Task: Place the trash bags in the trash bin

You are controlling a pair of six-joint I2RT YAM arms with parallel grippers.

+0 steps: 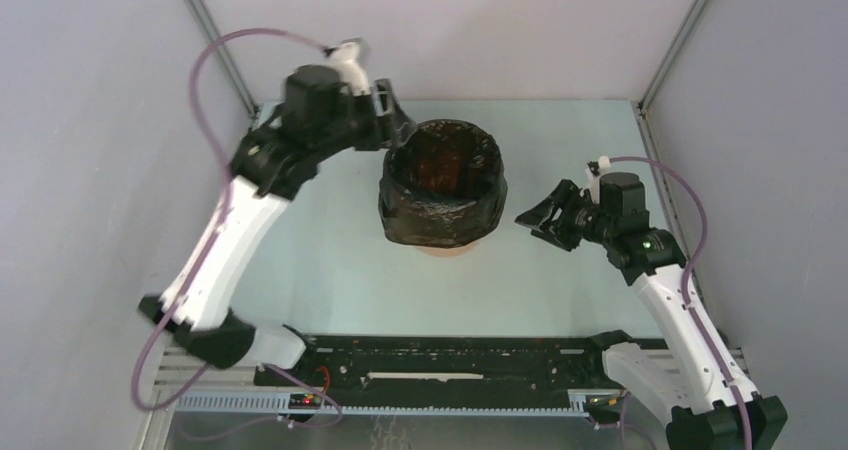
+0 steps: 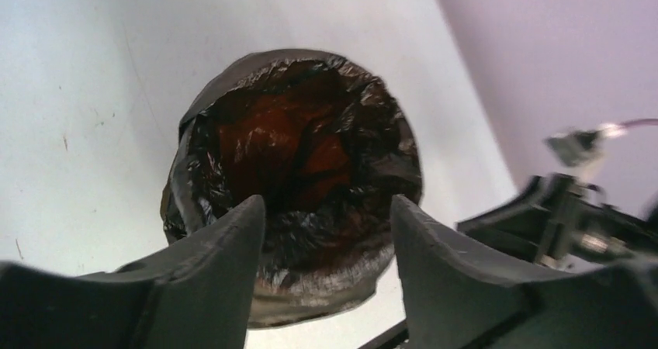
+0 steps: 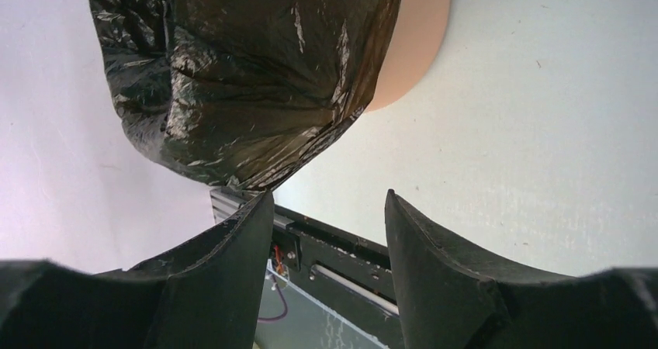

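Seen from the top camera: trash bin (image 1: 446, 251) upright at the middle of the table (image 1: 320, 270), dressed in the trash bags (image 1: 440, 202), with black film pushed down inside, folded over the rim and hanging down most of the outer wall, baring only a strip of orange at the foot. Left gripper (image 1: 400, 132) at the far-left rim, right gripper (image 1: 537, 220) near the right side, not touching. Seen from the left wrist: looking down into the open mouth past jaws spread apart with nothing between them, orange glowing through the thin film at the bottom. Seen from the right wrist: jaws likewise apart and empty, just beside the bag's crumpled lower hem, bare bin wall beyond. Judged as all but done: bag seated and cuffed, little left beyond perhaps evening the skirt and drawing both arms clear.
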